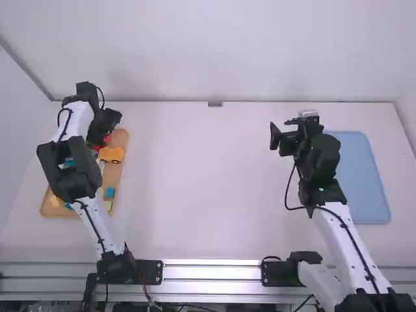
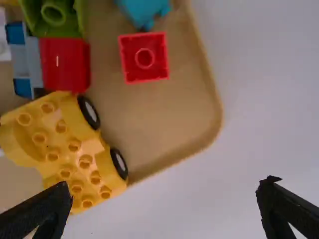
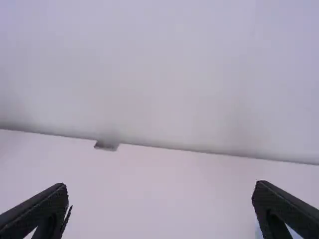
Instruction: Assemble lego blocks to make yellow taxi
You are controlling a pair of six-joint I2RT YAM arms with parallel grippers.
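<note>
Left wrist view has the yellow car body (image 2: pixel 82 149) inside the wooden tray (image 2: pixel 172 112), its studs facing the camera and two black wheels along the side nearest the bare tray floor; the body lies near the tray's edge, with a larger red block (image 2: pixel 65 64) close by, a green block (image 2: pixel 54 15) next to that one, and a small red block (image 2: pixel 144 58) standing apart. The left pincer (image 2: pixel 168 183) is spread wide with nothing between its fingers; the step in hand looks to be picking out the car body as the taxi's base, with the assembly apparently barely begun.

To do it well, line the fingers up across the body's narrower width; come straight down, clear of the red block and the tray wall; close evenly on the solid sides rather than the wheels, which might roll or twist it; then lift level and set it wheels down mid-tabletop (image 1: pixel 208 195).

Farther out, the right pincer (image 3: pixel 162 185) is parted and empty, near the blue mat (image 1: pixel 361 182); it could steady the body while blocks are pressed on.
</note>
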